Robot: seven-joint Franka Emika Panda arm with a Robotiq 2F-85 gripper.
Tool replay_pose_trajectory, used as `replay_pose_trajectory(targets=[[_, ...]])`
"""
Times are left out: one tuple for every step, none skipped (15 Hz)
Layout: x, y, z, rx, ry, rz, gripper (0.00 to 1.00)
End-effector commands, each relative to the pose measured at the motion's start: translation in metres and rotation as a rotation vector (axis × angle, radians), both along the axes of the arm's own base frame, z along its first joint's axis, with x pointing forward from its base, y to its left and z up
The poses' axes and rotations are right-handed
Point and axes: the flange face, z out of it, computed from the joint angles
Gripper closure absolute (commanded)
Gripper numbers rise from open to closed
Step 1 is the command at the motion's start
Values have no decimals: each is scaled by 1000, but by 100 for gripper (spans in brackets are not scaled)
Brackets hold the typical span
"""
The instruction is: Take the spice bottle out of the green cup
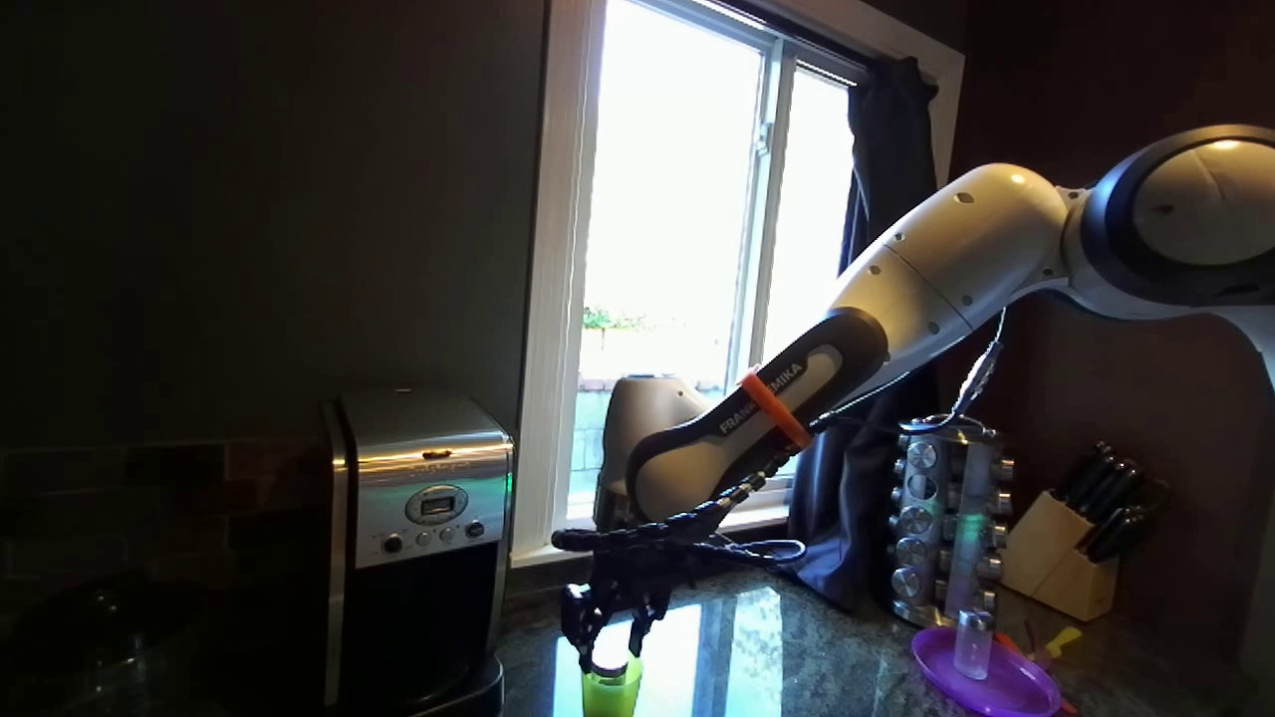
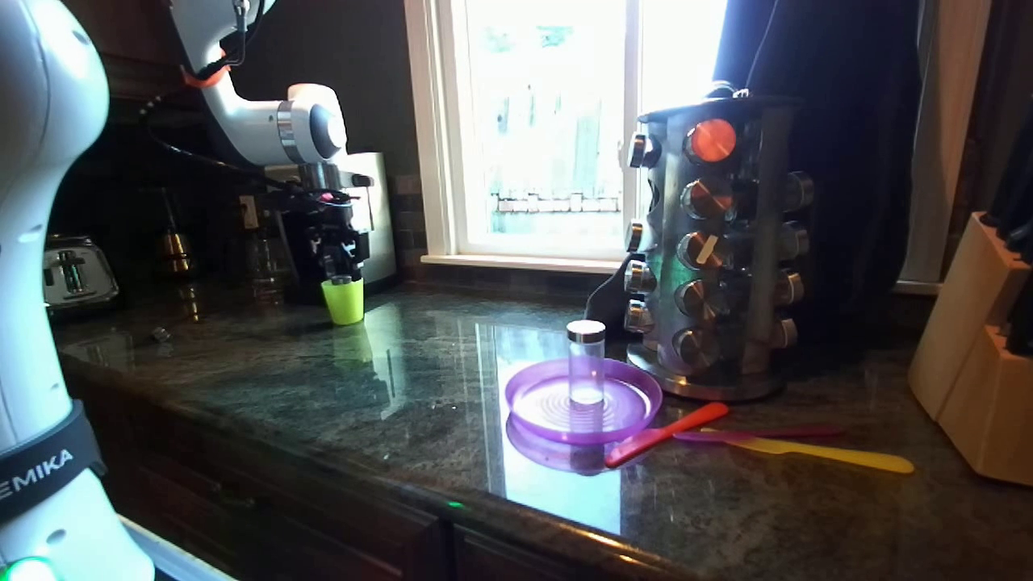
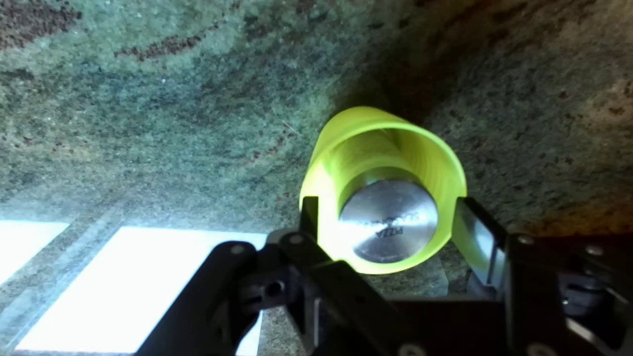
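The green cup [image 3: 363, 118] stands on the counter, and it shows in both exterior views [image 1: 612, 695] [image 2: 345, 303]. The spice bottle [image 3: 390, 225] is inside it, with a round silver lid marked "PIZZA" facing up. The bottle leans against the cup's near wall in the wrist view, and its lower body is hidden. My gripper [image 3: 386, 205] is open and points down over the cup, and it also shows in both exterior views [image 1: 610, 655] [image 2: 344, 271]. Its fingers are on either side of the lid, with gaps between. I cannot tell whether the fingertips touch the cup rim.
A coffee maker [image 1: 428, 478] stands beside the cup. A purple plate [image 2: 524, 411] holds another clear bottle [image 2: 587, 363]. A spice rack [image 2: 678, 242], a knife block [image 2: 968, 363] and plastic knives [image 2: 839, 454] lie further along the counter [image 2: 436, 387].
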Motion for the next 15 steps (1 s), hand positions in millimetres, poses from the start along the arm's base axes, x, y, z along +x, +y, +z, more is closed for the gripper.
replay_pose_trajectory(targets=[[-3, 12, 0, -28, 34, 5, 30], [-3, 13, 1, -34, 38, 7, 30], [-3, 15, 1, -39, 40, 9, 31], [-2, 15, 2, -45, 32, 12, 32], [-1, 13, 2, -43, 20, 13, 32], [0, 12, 1, -43, 14, 13, 33], [0, 10, 0, -45, 18, 8, 37], [1, 9, 0, -48, 18, 5, 37], [1, 7, 0, -49, 19, 0, 41], [2, 6, 0, -50, 18, -3, 38], [2, 4, -1, -50, 16, -7, 39], [3, 3, -2, -47, 14, -9, 36], [4, 2, -2, -43, 13, -10, 37], [4, 1, -3, -44, 11, -10, 35], [5, 1, -4, -41, 12, -11, 36]])
